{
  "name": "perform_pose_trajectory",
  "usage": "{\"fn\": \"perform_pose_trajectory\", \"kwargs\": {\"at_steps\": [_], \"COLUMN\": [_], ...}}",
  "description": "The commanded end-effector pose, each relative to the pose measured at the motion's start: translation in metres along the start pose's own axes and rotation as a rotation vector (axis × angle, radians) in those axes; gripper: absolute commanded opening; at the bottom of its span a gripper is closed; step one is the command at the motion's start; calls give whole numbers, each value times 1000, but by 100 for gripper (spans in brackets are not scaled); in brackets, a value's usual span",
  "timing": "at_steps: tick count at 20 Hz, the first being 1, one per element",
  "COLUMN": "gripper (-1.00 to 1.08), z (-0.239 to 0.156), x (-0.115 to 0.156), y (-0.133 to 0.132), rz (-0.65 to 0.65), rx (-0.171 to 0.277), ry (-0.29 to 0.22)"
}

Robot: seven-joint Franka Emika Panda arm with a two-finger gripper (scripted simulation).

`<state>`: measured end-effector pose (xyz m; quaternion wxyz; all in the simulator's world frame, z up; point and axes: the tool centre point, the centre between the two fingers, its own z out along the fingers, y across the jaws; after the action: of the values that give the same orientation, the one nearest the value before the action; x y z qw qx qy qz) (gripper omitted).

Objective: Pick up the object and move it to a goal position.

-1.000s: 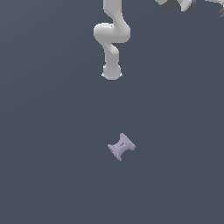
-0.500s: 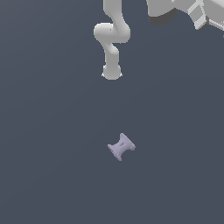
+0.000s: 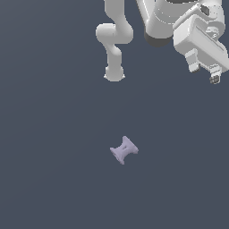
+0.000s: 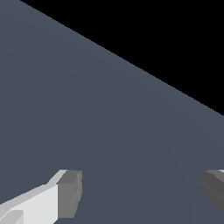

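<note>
The object (image 3: 124,150) is a small pale lavender spool shape with a narrow waist, lying on the dark grey floor near the middle of the exterior view. My gripper (image 3: 204,71) hangs high at the exterior view's upper right, far from the object, tilted, with its fingers spread apart and nothing between them. In the wrist view the gripper (image 4: 140,192) shows two fingertips (image 4: 70,192) set wide apart over bare floor. The object is out of the wrist view.
The arm's white base (image 3: 114,74) stands on the floor at the upper middle of the exterior view, behind the object. The dark grey floor (image 3: 53,170) spreads all around.
The arm's wrist and gripper have swung down and toward the exterior view's left, coming further into the frame. The object has not moved.
</note>
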<state>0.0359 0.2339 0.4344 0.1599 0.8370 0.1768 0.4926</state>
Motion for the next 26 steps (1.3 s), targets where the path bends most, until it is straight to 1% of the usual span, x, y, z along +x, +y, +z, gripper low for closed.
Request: {"fn": "perform_pose_trajectory", "kwargs": {"at_steps": [1,4,8,15,18,21,26], "gripper": [108,108,108,108,108,108,108], "z": [18,42,73,124,139,150,161], "x": [-21,-51,-98,-198,-239,-275,-319], "y": [-9,-19,-28,-34,-34,-33,-31], "rz": [-33,-69,-115,-181,-201,-215,-230], "rx": [-22,-46,-74,-116,-129,-139,-149], "ry": [-15,-42,-87,-188,-231,-269,-316]}}
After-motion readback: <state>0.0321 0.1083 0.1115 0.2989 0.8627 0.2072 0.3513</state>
